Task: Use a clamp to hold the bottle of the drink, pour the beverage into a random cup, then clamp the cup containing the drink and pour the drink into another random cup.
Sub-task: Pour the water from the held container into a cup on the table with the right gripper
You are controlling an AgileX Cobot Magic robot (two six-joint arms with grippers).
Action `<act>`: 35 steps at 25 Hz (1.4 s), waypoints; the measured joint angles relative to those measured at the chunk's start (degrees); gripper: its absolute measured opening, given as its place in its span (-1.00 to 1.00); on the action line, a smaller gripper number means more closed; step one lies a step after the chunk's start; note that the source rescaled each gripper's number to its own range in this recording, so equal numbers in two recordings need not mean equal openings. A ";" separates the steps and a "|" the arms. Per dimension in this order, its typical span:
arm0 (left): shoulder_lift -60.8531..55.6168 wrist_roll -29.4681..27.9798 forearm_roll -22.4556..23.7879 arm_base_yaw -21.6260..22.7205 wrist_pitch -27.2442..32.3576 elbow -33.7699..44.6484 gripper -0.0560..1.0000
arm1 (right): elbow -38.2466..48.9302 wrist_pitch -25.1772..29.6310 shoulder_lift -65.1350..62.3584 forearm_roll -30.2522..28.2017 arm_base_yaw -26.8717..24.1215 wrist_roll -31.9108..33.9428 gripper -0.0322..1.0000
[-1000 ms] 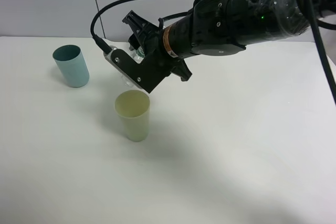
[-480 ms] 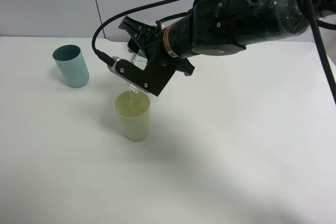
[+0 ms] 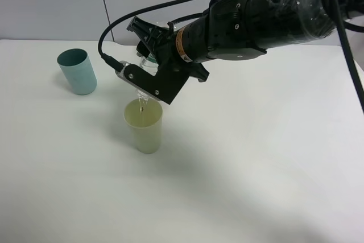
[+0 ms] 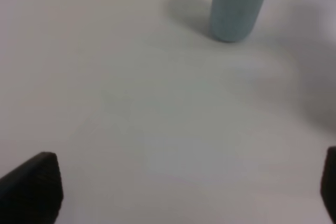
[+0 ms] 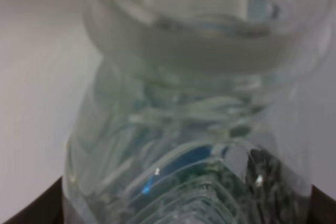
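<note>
My right gripper (image 3: pixel 149 66) is shut on the bottle of the drink (image 3: pixel 149 59), holding it tilted mouth-down over the pale yellow-green cup (image 3: pixel 144 124). A thin stream of clear beverage (image 3: pixel 141 104) falls into that cup. The right wrist view is filled by the clear bottle (image 5: pixel 189 108), its neck and open mouth close up. The teal cup (image 3: pixel 77 71) stands apart at the far left, also seen as the teal cup (image 4: pixel 239 4) in the left wrist view. My left gripper (image 4: pixel 178 203) is open over bare table, with both black fingertips (image 4: pixel 31 187) showing.
The bulky black right arm (image 3: pixel 261 15) and its cable (image 3: pixel 114 27) reach across the back of the white table (image 3: pixel 239 169). A grey wall lies behind. The left arm is out of the exterior view.
The right gripper has tipped the bottle further down over the yellow-green cup, and liquid has started to stream into it. The cups have not moved.
</note>
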 joint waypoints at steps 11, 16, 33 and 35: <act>0.00 0.00 0.00 0.00 0.00 0.00 1.00 | 0.00 -0.12 0.00 -1.64 0.00 -4.42 -0.93; 0.00 0.00 0.00 0.00 0.00 0.00 1.00 | 0.00 -0.12 0.00 -2.14 0.00 -5.21 -0.93; 0.00 0.00 0.00 0.00 0.00 0.00 1.00 | -1.11 -0.60 0.00 -5.61 0.00 -7.30 -0.93; 0.00 0.00 0.00 0.00 0.00 0.00 1.00 | -1.11 -0.67 0.00 -5.74 0.16 -7.36 -0.93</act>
